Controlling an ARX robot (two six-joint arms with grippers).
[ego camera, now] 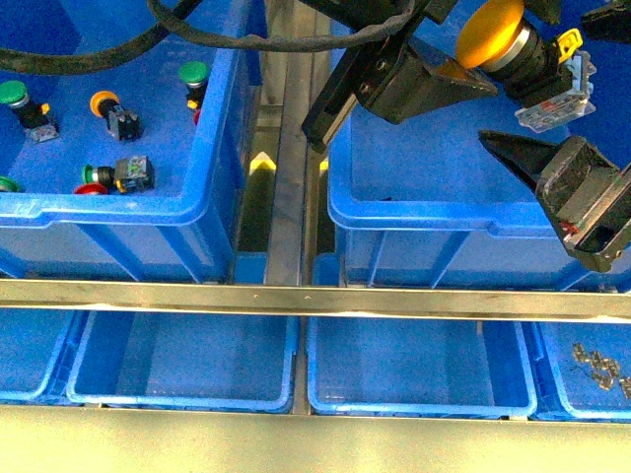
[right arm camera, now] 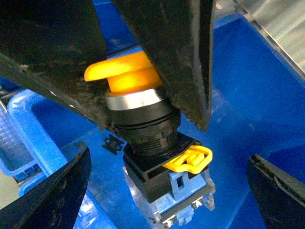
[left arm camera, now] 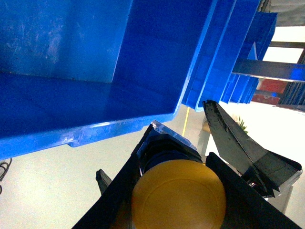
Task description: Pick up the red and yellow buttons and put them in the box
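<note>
My left gripper point(ego camera: 493, 39) is shut on a yellow button point(ego camera: 490, 34), holding it by the cap above the right-hand box point(ego camera: 394, 212). The button's black and grey body point(right arm camera: 162, 186) hangs free. In the left wrist view the yellow cap point(left arm camera: 178, 200) fills the space between my left gripper's point(left arm camera: 178, 191) fingers. My right gripper point(ego camera: 560, 87) stands open close by, its fingers point(right arm camera: 62, 191) either side of the button's body without touching it. Another yellow button point(ego camera: 105, 101) and a red button point(ego camera: 92, 187) lie in the left bin point(ego camera: 118, 212).
Green-capped buttons point(ego camera: 13, 94) point(ego camera: 193, 72) also lie in the left bin. A metal rail point(ego camera: 315, 296) crosses in front of both bins. Below it are shallow blue trays point(ego camera: 187, 399); the far right one holds small metal parts point(ego camera: 601, 370).
</note>
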